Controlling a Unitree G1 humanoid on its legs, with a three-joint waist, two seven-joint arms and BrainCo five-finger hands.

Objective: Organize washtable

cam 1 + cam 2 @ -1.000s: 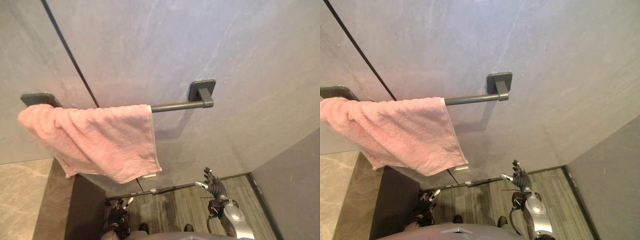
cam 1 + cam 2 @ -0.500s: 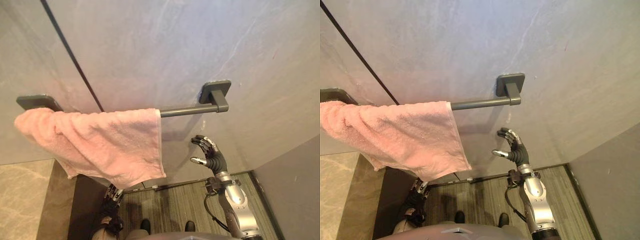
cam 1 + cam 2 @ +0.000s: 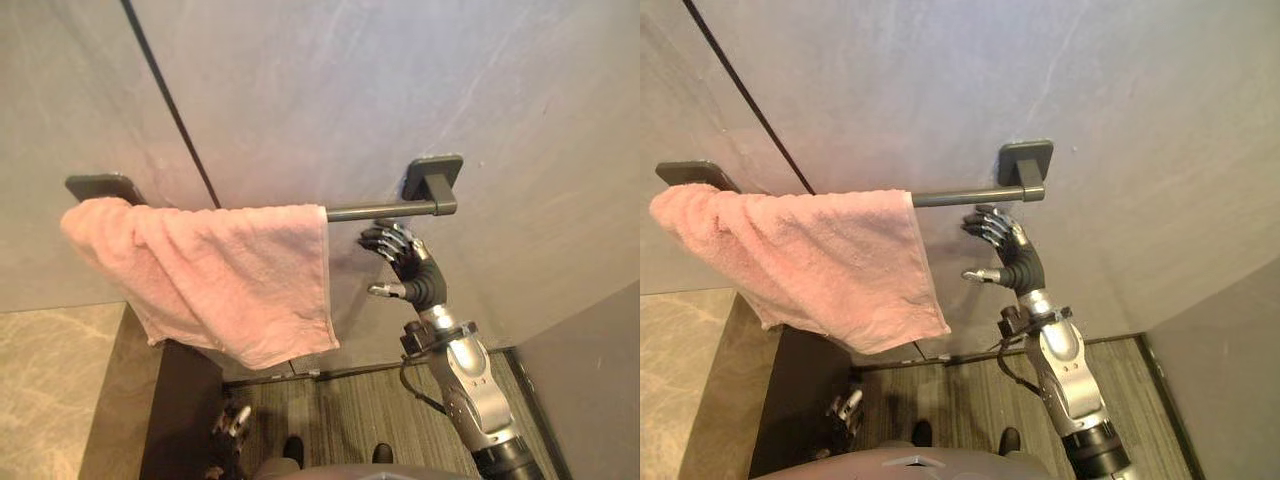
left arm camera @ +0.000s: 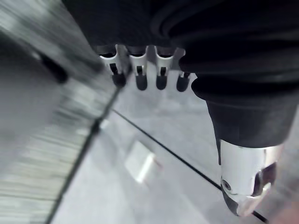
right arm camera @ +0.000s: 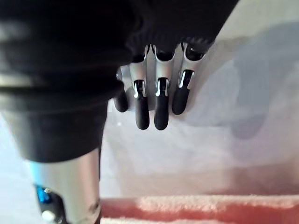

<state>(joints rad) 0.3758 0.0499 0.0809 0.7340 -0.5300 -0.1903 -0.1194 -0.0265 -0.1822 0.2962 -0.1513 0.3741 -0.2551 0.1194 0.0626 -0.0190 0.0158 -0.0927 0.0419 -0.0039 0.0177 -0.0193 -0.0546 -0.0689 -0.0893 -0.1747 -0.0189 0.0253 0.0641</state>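
Observation:
A pink towel (image 3: 220,270) hangs crooked over the left part of a dark wall rail (image 3: 380,211), its lower corner drooping to the right. In the right wrist view the towel (image 5: 187,207) shows as a pink strip past the fingers (image 5: 156,102). My right hand (image 3: 408,268) is raised just under the bare right stretch of the rail, close beside the towel's right edge, open and holding nothing. My left hand (image 3: 232,422) hangs low by the floor below the towel, and its fingers (image 4: 140,74) are straight and empty.
A grey stone wall with a dark slanted seam (image 3: 170,100) carries the rail's two brackets (image 3: 432,178). A marble counter top (image 3: 50,380) and its dark side panel (image 3: 180,420) stand at lower left. A grey partition (image 3: 600,380) closes the right side above the plank floor (image 3: 350,410).
My right hand has risen from near the floor to just under the rail beside the towel. The left hand stays low. The camera has shifted slightly.

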